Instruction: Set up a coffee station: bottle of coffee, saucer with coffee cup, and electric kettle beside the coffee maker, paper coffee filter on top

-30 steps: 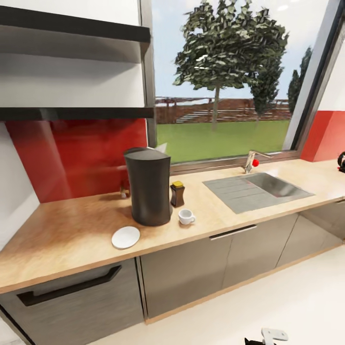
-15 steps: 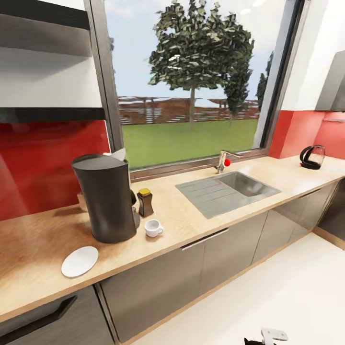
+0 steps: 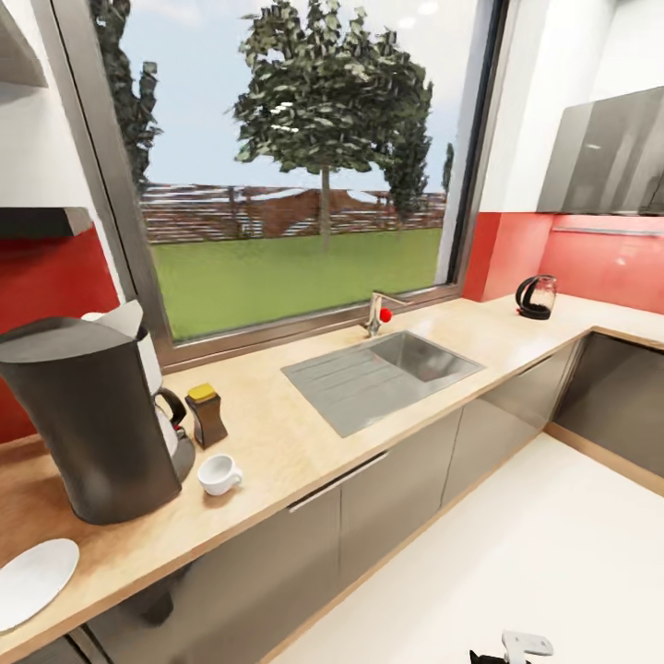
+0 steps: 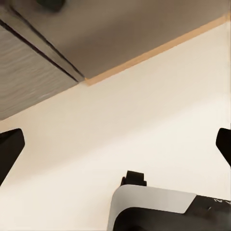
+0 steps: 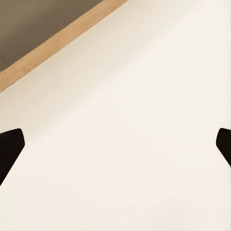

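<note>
Coffee maker [image 3: 92, 420] standing dark and tall at the left of the countertop [image 3: 304, 443], white paper coffee filter [image 3: 120, 320] poking up at its top. Bottle of coffee [image 3: 207, 416] just to its right, coffee cup [image 3: 219, 474] nearer, on bare wood, apart from the saucer [image 3: 32, 581] at the near left edge. Sink [image 3: 383, 373] mid-counter. Electric kettle [image 3: 536, 297] far right, well apart from the rest. Left gripper [image 4: 115, 147] spread wide over pale floor [image 4: 144, 125], holding nothing. Right gripper [image 5: 115, 144] likewise wide apart, empty.
</note>
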`<state>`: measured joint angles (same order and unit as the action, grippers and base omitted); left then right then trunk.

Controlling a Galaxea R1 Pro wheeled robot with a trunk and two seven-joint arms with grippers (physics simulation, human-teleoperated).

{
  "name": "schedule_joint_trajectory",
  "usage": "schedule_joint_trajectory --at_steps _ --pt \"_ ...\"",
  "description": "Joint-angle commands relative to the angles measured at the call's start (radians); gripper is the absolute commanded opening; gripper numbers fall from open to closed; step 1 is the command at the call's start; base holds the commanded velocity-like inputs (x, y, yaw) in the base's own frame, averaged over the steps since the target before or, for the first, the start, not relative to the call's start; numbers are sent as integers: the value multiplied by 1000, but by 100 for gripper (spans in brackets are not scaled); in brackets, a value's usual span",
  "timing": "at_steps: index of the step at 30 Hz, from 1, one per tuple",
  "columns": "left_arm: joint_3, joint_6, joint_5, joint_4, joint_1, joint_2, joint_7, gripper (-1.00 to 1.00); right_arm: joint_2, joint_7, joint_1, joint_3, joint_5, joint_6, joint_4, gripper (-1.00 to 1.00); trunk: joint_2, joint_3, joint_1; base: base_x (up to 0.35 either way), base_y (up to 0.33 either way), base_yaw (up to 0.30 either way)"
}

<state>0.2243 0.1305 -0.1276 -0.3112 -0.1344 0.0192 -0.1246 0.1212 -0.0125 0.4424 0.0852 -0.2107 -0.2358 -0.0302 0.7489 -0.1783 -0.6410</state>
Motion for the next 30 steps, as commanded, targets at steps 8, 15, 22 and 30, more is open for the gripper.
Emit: schedule_joint_trajectory --at_steps 8,15,22,30 --pt "6 3 -10 1 -1 0 -3 100 0 -1 1 8 -10 -3 1 100 1 -1 -1 246 -174 -276" --pt "5 4 -12 24 -1 -1 -3 100 0 -1 1 8 -10 -3 1 100 1 -1 -1 246 -174 -276" --pt "4 4 -12 26 -1 -1 -3 100 0 -1 1 8 -9 -2 1 100 1 -1 -1 263 -169 -276" --pt "4 4 -12 26 -1 -1 -3 100 0 -1 1 8 -9 -2 1 100 1 -5 -1 280 -156 -276"
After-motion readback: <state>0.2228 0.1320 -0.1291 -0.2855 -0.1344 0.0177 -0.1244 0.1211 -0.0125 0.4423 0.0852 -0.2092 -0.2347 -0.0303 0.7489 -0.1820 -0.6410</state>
